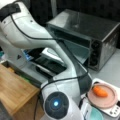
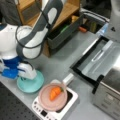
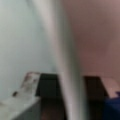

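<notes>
In a front view the gripper [image 2: 25, 71] sits at the lower left of the frame, low over a teal plate [image 2: 30, 83] on the grey bench [image 2: 58, 60]. Its fingers are nearly shut; whether they hold anything, I cannot tell. Just to the frame's right, a carrot [image 2: 55, 93] lies in a pink bowl [image 2: 52, 97] on a white induction cooker. Farther back at the right edge stands a toaster oven [image 2: 100, 67] with its door dropped open. A wooden shelf [image 2: 53, 15] fills the upper left.

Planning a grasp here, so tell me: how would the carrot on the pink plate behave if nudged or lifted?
The carrot looks tapered and rounded, so it would probably roll in a curve across the shallow pink plate. It seems stiff rather than floppy. The plate sits on an induction cooker, so pushing hard might shift it.
</notes>
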{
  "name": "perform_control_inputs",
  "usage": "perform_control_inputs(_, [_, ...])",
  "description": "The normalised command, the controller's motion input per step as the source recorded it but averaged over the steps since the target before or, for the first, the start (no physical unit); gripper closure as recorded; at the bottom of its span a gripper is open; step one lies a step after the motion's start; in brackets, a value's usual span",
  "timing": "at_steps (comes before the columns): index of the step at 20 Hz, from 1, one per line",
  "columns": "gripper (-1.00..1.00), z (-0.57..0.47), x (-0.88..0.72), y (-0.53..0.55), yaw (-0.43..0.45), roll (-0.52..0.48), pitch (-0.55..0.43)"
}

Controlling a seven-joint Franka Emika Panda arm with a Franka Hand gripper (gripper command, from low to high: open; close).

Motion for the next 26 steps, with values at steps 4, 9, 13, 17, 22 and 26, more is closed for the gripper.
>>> perform_control_inputs(4, [1.00, 0.11, 0.32, -0.21, 0.095, 0.379, 0.159])
perform_control_inputs(9, [1.00, 0.13, 0.32, -0.23, 0.039, 0.327, 0.178])
perform_control_inputs(13, [1.00, 0.14, 0.32, -0.23, 0.017, 0.311, 0.181])
perform_control_inputs(17, [1.00, 0.13, 0.32, -0.21, 0.018, 0.304, 0.174])
perform_control_inputs(22, [1.00, 0.12, 0.32, -0.20, 0.019, 0.301, 0.171])
perform_control_inputs(26, [1.00, 0.14, 0.28, -0.18, -0.044, 0.298, 0.246])
